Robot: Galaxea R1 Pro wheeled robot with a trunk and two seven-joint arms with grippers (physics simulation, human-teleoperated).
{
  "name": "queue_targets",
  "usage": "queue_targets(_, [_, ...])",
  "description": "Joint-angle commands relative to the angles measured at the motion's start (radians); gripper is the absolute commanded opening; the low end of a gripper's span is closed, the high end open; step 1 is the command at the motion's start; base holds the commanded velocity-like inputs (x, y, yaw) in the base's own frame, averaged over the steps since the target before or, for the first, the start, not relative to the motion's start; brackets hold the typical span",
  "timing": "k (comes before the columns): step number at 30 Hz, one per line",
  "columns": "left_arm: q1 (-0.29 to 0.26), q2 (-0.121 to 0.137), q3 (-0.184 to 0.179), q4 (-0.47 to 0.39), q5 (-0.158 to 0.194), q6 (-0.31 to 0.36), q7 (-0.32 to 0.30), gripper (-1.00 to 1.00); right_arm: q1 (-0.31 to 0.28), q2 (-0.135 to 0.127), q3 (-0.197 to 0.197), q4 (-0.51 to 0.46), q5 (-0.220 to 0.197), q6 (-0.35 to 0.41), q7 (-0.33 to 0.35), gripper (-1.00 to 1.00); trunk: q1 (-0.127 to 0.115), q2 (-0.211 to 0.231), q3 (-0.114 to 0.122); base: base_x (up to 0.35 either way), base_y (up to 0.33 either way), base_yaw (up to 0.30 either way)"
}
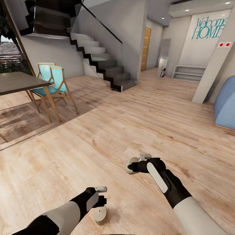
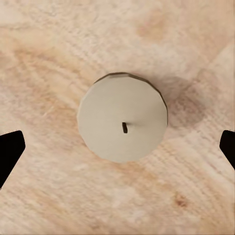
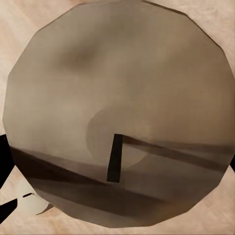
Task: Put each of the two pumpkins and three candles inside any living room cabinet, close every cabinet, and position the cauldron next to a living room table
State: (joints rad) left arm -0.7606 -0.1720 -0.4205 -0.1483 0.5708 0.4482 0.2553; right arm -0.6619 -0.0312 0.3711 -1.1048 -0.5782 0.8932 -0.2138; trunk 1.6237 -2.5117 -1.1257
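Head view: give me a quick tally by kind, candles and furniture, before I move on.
Candles: 2, one on the floor under the left gripper, one in the right gripper
Teal chairs: 2
Dark dining table: 1
Total: 5

candles: two are counted, one (image 1: 100,214) at 6 o'clock, one (image 1: 132,164) at 5 o'clock
chairs: two (image 1: 55,83)
grippers: two
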Motion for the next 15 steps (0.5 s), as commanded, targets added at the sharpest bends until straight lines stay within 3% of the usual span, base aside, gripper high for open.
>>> queue_targets(1, [0.0,0.0,-0.007,-0.002,0.011,0.004,0.007,1.0,-0.001,-0.001,0.003,-0.001,-0.011,0.001,-0.01,-1.0,0.0,-0.001,-0.005,0.0,0.0,0.0])
queue_targets(15, [0.0,0.002,-0.006,-0.002,0.009,0.0,0.007,1.0,-0.001,-0.001,0.003,-0.002,-0.013,0.004,-0.009,-1.0,0.006,-0.004,-0.059,0.0,0.0,0.0])
